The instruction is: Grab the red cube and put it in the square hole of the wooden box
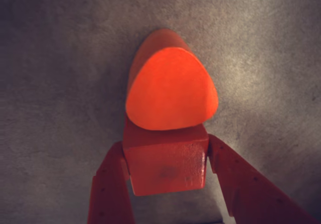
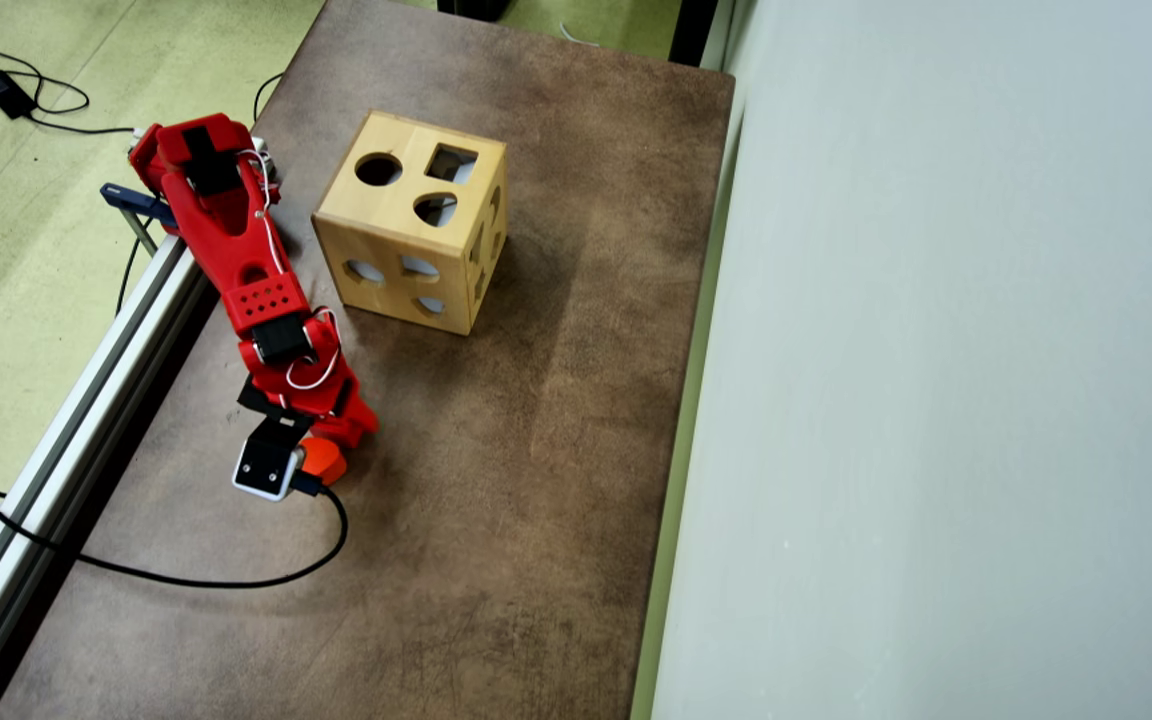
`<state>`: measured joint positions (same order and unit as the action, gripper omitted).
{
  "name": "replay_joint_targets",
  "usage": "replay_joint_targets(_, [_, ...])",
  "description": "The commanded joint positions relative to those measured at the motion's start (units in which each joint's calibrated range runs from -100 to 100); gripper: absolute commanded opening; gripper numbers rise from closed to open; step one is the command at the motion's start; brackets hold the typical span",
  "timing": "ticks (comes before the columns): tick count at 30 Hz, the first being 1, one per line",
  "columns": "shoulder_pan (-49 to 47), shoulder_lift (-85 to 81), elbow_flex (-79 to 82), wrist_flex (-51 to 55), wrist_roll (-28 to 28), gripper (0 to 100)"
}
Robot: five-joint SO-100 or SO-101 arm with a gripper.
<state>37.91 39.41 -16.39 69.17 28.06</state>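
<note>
Two fingers of your hand [image 1: 168, 169] flank the red cube [image 1: 168, 163] narrowly, a rounded red block [image 1: 170, 88] lying just beyond.

Overhead view: wooden box [image 2: 412, 222] on tabletop [image 2: 536, 450]; arm [image 2: 236, 250] at its 9 o'clock, hand [image 2: 321, 462] at its 7 o'clock.
</note>
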Motion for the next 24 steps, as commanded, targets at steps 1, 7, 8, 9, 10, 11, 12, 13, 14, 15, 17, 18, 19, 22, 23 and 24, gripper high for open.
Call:
replay_joint_targets(1, [-0.5, -0.8, -1.4, -1.2, -0.2, 1])
replay_joint_targets(7, [-0.6, -1.0, -1.4, -0.2, -0.2, 2])
replay_joint_targets(8, [-0.6, -1.1, -1.4, -0.2, -0.2, 2])
replay_joint_targets(9, [-0.6, -1.1, -1.4, -0.1, -0.2, 2])
replay_joint_targets(10, [-0.6, -1.1, -1.4, -0.1, -0.2, 2])
replay_joint_targets(11, [-0.6, -1.1, -1.4, -0.1, -0.2, 2])
replay_joint_targets(12, [-0.6, -1.0, -1.4, -0.1, -0.2, 2])
replay_joint_targets(13, [-0.6, -1.0, -1.3, -0.1, -0.2, 2])
replay_joint_targets(14, [-0.6, -1.0, -1.3, -0.1, -0.2, 2])
replay_joint_targets(15, [-0.5, -1.2, -1.3, 0.0, -0.2, 2])
replay_joint_targets(17, [-0.5, -1.8, -1.3, 0.0, -0.2, 2])
replay_joint_targets(18, [-0.5, -2.0, -1.4, 0.0, -0.2, 2])
replay_joint_targets(19, [-0.5, -2.6, -1.4, 0.0, -0.2, 2])
replay_joint_targets(22, [-0.5, -5.6, -1.4, 0.0, -0.2, 2])
replay_joint_targets(23, [-0.5, -6.8, -1.3, 0.0, -0.2, 2])
replay_joint_targets(24, [-0.5, -7.9, -1.3, 0.1, -0.2, 2])
